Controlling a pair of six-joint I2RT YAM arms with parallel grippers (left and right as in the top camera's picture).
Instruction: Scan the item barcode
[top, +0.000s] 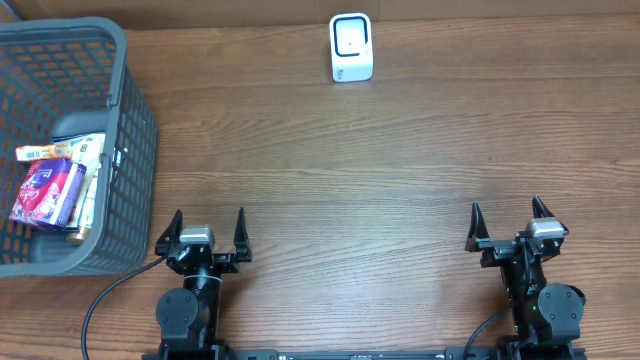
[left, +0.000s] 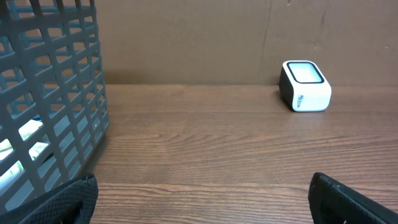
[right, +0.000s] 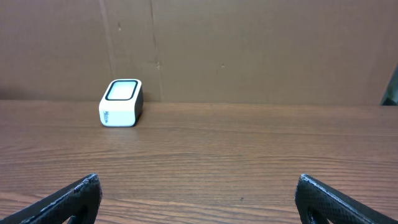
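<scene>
Wood-grain tabletop, cardboard wall along far edge.

Packet: purple, lying flat inside basket at left side, on top of other packs. Judged to be the item to scan, being uppermost and easiest to reach. Long axis running roughly away from the arms, slightly tilted. Printed face up. No barcode visible, so presumably underneath or on an edge.

Basket: grey mesh, just beside left tool, hence pick-up best assigned to that arm.

Scanner: white, upright at far centre, well apart from basket and both tools. Window angled up and toward the arms, placed for access from either side.

Left tool: fingers wide apart, empty, raised well above table at near edge, pointing toward far wall. Right tool: likewise wide apart and empty, near right corner.

Task not yet started, packet untouched in basket. Next step, as judged: reach into basket, grip packet across its short axis, turn barcode side toward scanner window.

Risks: mesh wall obstructing approach, neighbouring packs dragged along.
</scene>
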